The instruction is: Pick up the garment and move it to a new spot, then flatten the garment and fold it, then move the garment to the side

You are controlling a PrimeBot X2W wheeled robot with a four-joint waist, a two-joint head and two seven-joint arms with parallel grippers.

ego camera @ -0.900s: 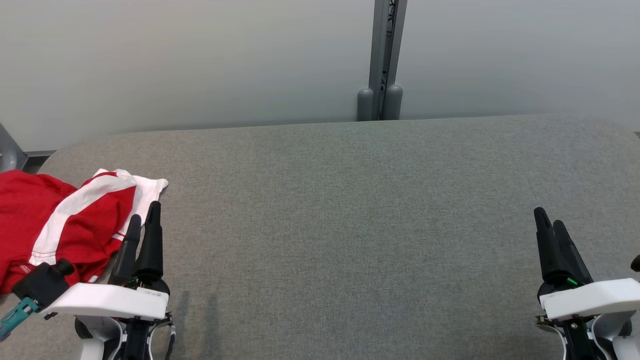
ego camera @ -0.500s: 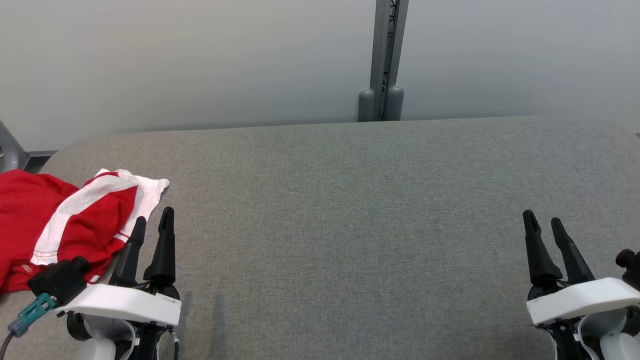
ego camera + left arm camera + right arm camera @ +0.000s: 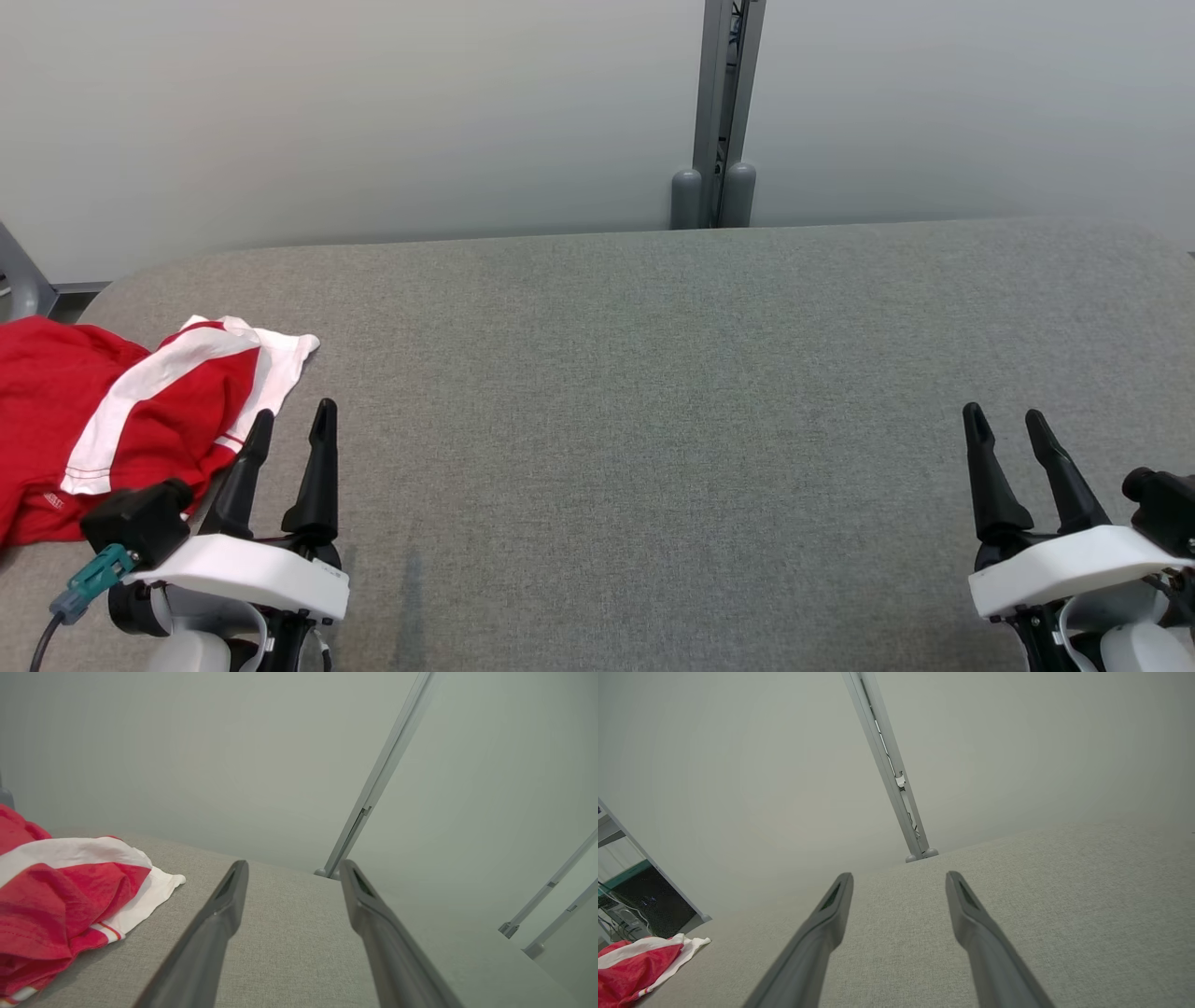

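A red garment [image 3: 121, 411] with a broad white stripe and a white panel lies crumpled at the far left of the grey, fabric-covered desk [image 3: 653, 420]. Its left part runs out of the head view. A white corner of it points toward the middle of the desk.

The left fingers [image 3: 317, 467] stand apart, with nothing between them. They are well above bare desk just beside the garment's right edge. In the left wrist view the cloth [image 3: 56, 891] lies to the left of both fingers, and they hold none of it.

The right fingers [image 3: 985, 467] are also spread and empty. They are near the desk's right side, well apart from the garment, which appears small and far off at the lower left of the right wrist view [image 3: 635, 961].

Both pairs of fingers point toward the far edge of the desk. A pale wall [image 3: 373, 112] rises behind that edge, divided by a grey upright post [image 3: 719, 103].
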